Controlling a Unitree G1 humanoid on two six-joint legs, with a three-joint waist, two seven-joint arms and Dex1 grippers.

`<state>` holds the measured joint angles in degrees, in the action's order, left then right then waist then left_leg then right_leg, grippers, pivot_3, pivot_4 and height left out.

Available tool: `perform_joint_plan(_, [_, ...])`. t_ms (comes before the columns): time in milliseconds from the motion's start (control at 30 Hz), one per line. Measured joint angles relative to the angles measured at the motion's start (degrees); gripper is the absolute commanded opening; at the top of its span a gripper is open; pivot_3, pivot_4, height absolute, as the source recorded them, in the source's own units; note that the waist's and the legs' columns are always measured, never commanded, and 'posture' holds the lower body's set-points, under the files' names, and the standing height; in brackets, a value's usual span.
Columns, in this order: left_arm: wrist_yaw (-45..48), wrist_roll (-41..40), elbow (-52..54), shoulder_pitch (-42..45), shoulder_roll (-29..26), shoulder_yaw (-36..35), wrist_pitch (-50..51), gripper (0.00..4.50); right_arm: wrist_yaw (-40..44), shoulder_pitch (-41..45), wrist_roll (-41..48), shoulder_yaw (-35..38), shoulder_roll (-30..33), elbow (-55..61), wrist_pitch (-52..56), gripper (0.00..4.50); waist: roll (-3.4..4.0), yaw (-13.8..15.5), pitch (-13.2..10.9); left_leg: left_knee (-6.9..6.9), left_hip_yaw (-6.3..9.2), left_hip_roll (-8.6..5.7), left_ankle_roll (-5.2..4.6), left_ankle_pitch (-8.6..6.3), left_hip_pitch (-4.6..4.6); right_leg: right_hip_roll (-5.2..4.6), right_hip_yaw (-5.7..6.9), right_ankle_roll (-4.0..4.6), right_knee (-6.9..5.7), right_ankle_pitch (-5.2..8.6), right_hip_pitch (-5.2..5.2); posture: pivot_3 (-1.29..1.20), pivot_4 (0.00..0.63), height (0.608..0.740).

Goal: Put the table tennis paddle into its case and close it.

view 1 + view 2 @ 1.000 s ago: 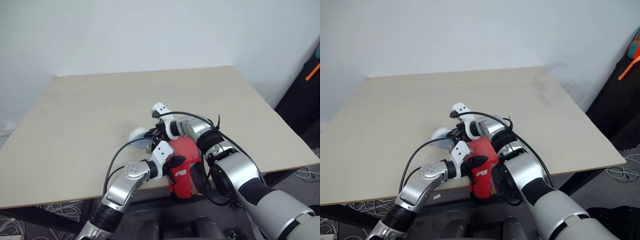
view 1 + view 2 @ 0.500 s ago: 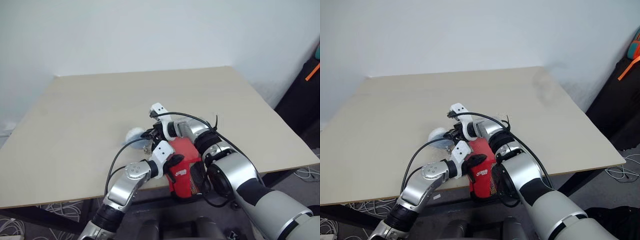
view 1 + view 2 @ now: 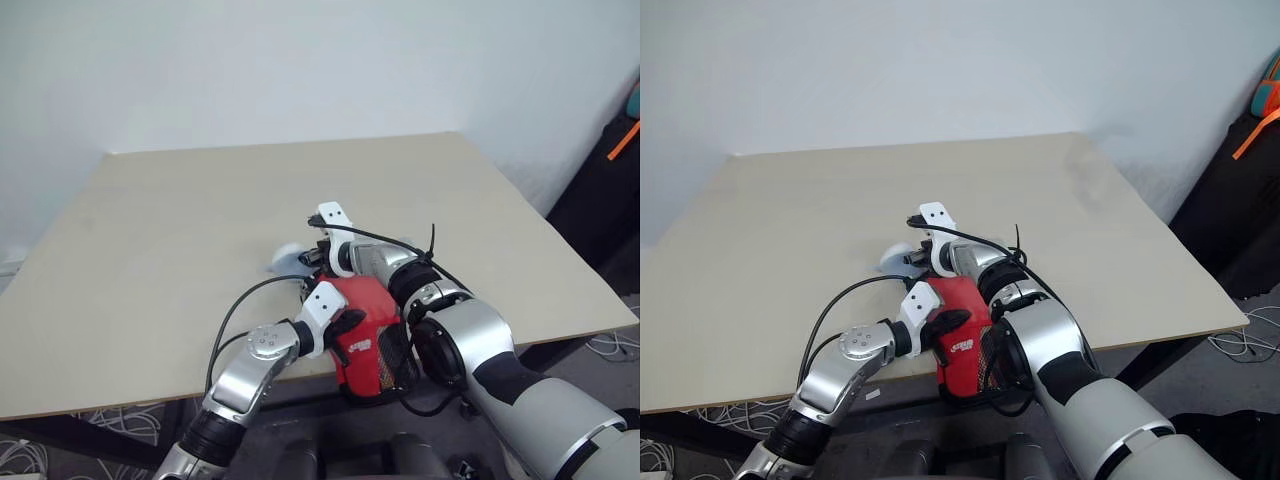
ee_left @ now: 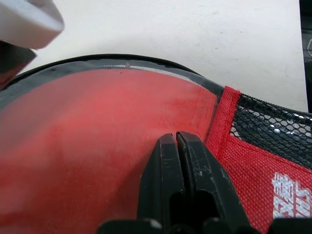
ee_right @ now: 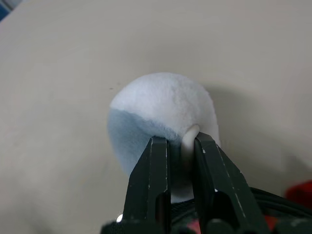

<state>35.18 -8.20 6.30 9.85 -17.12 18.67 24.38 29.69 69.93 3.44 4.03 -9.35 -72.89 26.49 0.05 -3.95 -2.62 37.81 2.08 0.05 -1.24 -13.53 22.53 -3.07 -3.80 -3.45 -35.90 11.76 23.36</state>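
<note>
The case point(image 3: 372, 335) lies at the table's front edge and hangs partly over it, its red logo patch point(image 4: 273, 180) and black mesh facing up. The table tennis paddle's red face point(image 4: 97, 136) shows through the clear side. My left gripper point(image 4: 175, 139) is shut, its tips pressed on that clear side. Just beyond the case, my right gripper point(image 5: 181, 141) is shut on a small white loop joined to a fluffy white and pale-blue pom-pom point(image 5: 161, 105), which rests on the table point(image 3: 200, 200) at the case's far end.
The beige table stretches wide to the left, right and far side of the case. A black cable point(image 3: 240, 305) loops over my left arm. Off the table's right side stands a dark bag with an orange strap point(image 3: 622, 145).
My right gripper has turned and shifted a little farther away and to the right, carrying the pom-pom with it. The left gripper and the case have stayed put.
</note>
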Motion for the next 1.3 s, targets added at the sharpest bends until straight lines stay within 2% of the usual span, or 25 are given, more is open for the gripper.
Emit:
perform_joint_plan(267, [0.4,0.0,-0.1,0.2,0.0,-0.2,0.3,0.00,-4.5,0.0,1.1,1.7,0.0,-0.7,-1.6,0.26,0.01,-0.2,0.0,0.01,0.02,0.00,0.00,0.00,0.00,0.00,0.01,0.00,0.00,0.00,-0.02,0.00,0.000,0.740])
perform_joint_plan(567, [0.4,0.0,-0.1,0.2,0.0,-0.2,0.4,0.00,-1.1,0.1,1.1,1.3,-0.1,-0.6,-1.6,0.26,0.02,-0.2,0.0,0.01,0.03,0.00,0.00,0.00,-0.01,0.00,0.00,0.00,0.00,0.00,-0.03,0.00,0.000,0.740])
perform_joint_plan(1067, [0.3,0.0,-0.1,0.2,0.2,-0.3,0.8,0.00,-16.8,1.5,3.2,6.1,0.4,-2.4,-9.2,0.26,0.02,-0.2,0.0,0.00,0.03,0.00,0.00,0.00,-0.01,0.00,0.00,0.00,0.02,0.00,-0.04,0.00,0.000,0.740])
perform_joint_plan(1300, [0.3,0.0,-0.1,0.2,0.5,-0.4,1.0,0.00,-19.8,1.5,-1.3,2.3,2.2,-3.2,-13.2,0.26,0.02,-0.2,0.0,0.01,0.02,-0.01,-0.01,0.00,0.00,0.00,0.00,0.00,0.03,0.00,-0.04,0.00,0.000,0.740])
